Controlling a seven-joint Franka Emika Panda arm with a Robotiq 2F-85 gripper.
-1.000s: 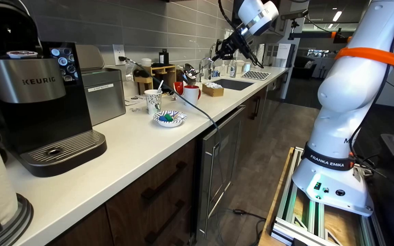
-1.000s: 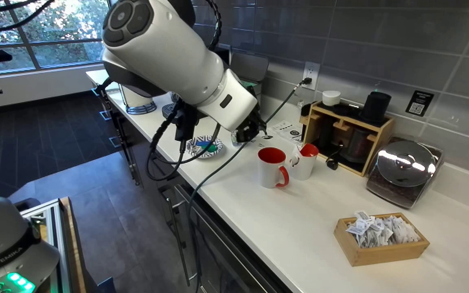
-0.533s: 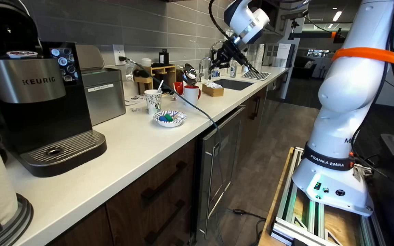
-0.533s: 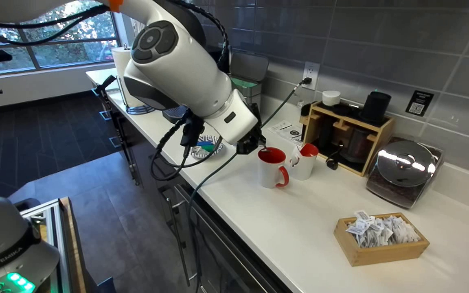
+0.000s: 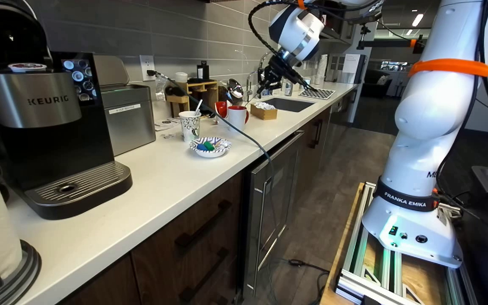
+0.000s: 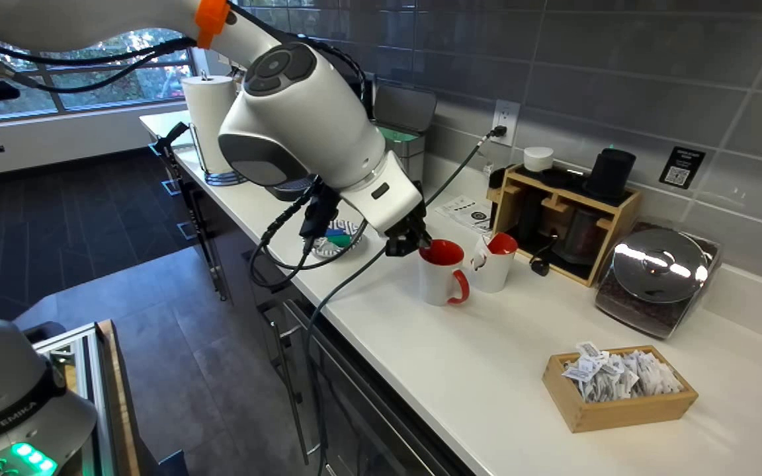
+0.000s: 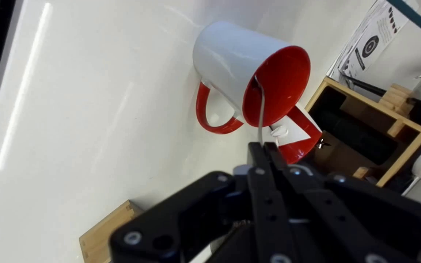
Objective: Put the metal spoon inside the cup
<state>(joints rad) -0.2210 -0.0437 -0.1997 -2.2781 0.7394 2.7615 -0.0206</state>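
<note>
The metal spoon (image 7: 261,113) is a thin bent strip in the wrist view. My gripper (image 7: 262,145) is shut on its handle end. The spoon's far end overlaps the red mouth of the white cup with red handle (image 7: 228,54). I cannot tell how deep it sits. The cup stands upright on the counter in both exterior views (image 5: 236,119) (image 6: 435,281). My gripper is just above and beside the cup's rim in both exterior views (image 5: 259,91) (image 6: 417,237). The spoon's tip is mostly hidden in the exterior views.
A second red-lined white mug (image 6: 492,271) stands close beside the cup with something white in it. A wooden organizer (image 6: 569,218) is behind. A tea-packet box (image 6: 619,390), a patterned paper cup (image 5: 190,127), a small bowl (image 5: 210,148) and a hanging cable (image 6: 354,272) are around.
My gripper has moved lower and closer to the cup, carrying the spoon. The arm has moved mainly down. The cup and the other things have not moved.
</note>
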